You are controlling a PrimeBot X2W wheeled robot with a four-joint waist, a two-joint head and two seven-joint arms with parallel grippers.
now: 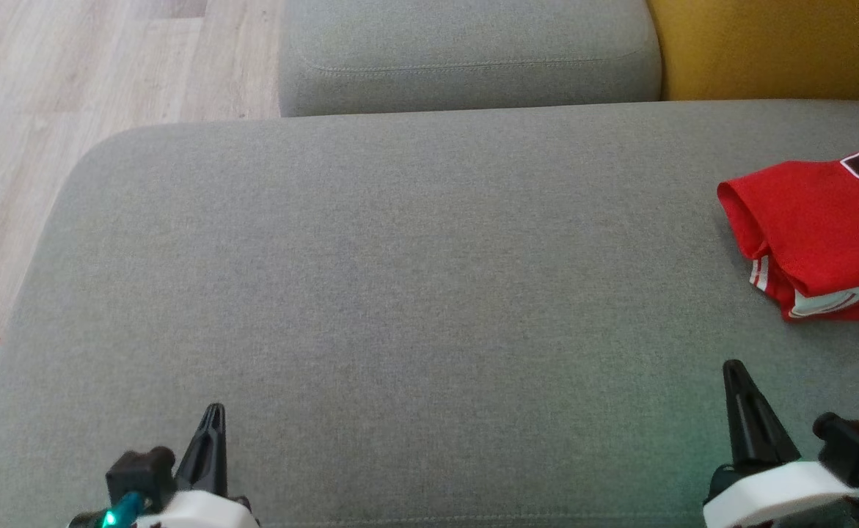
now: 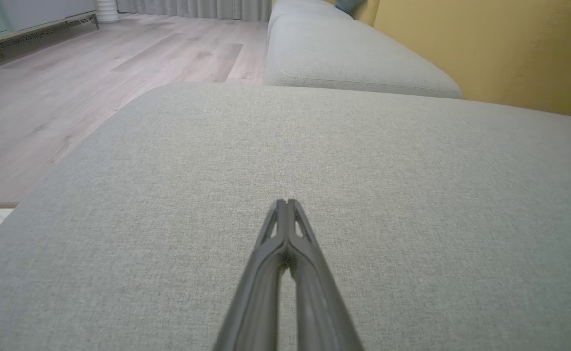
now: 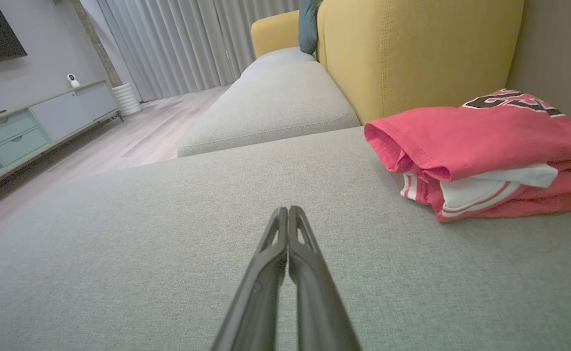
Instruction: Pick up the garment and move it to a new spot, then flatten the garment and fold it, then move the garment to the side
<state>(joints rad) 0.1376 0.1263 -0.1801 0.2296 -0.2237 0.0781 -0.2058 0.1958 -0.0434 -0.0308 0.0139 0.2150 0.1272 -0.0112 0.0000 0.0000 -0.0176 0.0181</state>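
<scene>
folded red garment sits at the far right of the grey sofa cushion, near the yellow backrest. left gripper and right gripper both have fingers pressed together, holding nothing, low over the cushion's near edge

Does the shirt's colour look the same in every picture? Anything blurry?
Head view: garment deep red, faint green cast on the cushion. Right wrist view: it looks washed pink, right gripper blurs toward the bottom edge. Left wrist view: left gripper blurs likewise.
</scene>
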